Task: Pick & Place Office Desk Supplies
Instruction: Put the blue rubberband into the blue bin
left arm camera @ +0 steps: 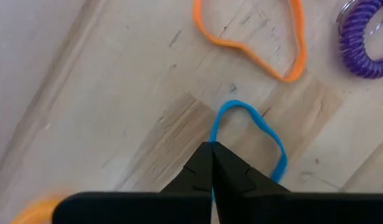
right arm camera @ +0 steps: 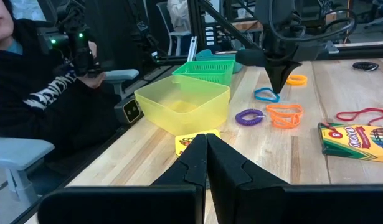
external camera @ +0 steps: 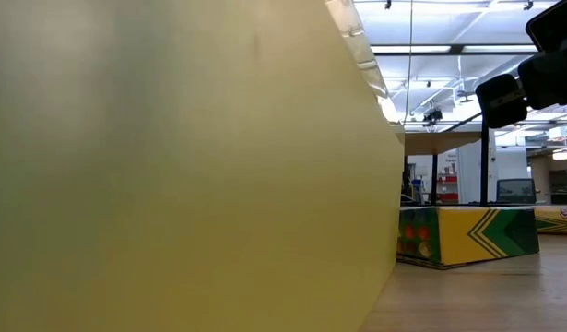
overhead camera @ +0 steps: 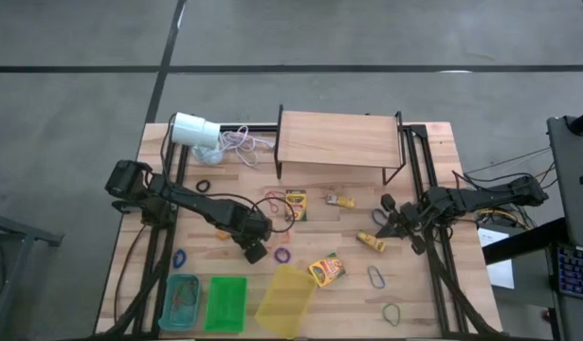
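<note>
1. The left gripper point(left arm camera: 211, 149) was seen lowered onto the table near its centre, its fingers pressed together and clenched on a blue rubber-band loop point(left arm camera: 253, 121), which lay flat on the wood.
2. An orange loop point(left arm camera: 253, 43) was found just beyond the blue one, and a purple coiled loop point(left arm camera: 365, 37) at about two o'clock from it, both apart from the fingers.
3. The right gripper point(overhead camera: 390, 220) was held at the table's right side, its fingers clenched with nothing between them.
4. A crayon box point(overhead camera: 326, 270) was placed at about four o'clock from the left gripper, and a second crayon box point(overhead camera: 296, 205) at about one o'clock.
5. A small yellow packet point(overhead camera: 372, 242) lay near the right gripper; its print could not be read.
6. A yellow bin point(overhead camera: 286, 301), a green basket point(overhead camera: 226, 303) and a teal basket point(overhead camera: 180, 301) were lined along the near edge.
7. A green loop point(overhead camera: 392, 312) was left at the near right corner.
8. A person's sleeve point(right arm camera: 42, 99) was visible beyond the table.
</note>
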Tool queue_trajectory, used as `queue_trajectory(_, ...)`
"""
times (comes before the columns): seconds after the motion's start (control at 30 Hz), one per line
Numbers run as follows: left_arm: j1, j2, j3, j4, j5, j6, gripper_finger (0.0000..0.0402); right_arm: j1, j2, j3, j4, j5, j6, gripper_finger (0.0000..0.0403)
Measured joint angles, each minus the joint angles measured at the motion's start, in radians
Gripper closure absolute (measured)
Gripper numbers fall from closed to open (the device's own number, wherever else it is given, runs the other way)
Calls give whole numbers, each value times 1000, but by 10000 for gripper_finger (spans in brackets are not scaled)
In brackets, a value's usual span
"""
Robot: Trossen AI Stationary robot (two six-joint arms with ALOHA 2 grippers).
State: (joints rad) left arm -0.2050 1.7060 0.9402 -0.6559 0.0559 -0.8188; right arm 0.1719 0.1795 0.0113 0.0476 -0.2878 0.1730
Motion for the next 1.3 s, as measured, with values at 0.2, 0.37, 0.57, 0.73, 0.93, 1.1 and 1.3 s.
queue_trajectory(0.2,0,-1,84,-144,-7,5,400,0,0,0,0,0,0,394)
queue_trajectory(0.37,-1,-2,162,-276,-12,6,400,0,0,0,0,0,0,394)
queue_trajectory(0.57,-28,-9,275,-439,-45,-89,400,0,0,0,0,0,0,394)
queue_trajectory(0.73,-65,-64,363,-545,-57,-214,400,0,0,0,0,0,0,394)
queue_trajectory(0.93,-125,-198,390,-612,-57,-441,400,0,0,0,0,0,0,394)
queue_trajectory(1.1,-208,-301,376,-650,-60,-667,400,0,0,0,0,0,0,394)
queue_trajectory(1.3,-353,-326,373,-675,-29,-956,400,0,0,0,0,0,0,394)
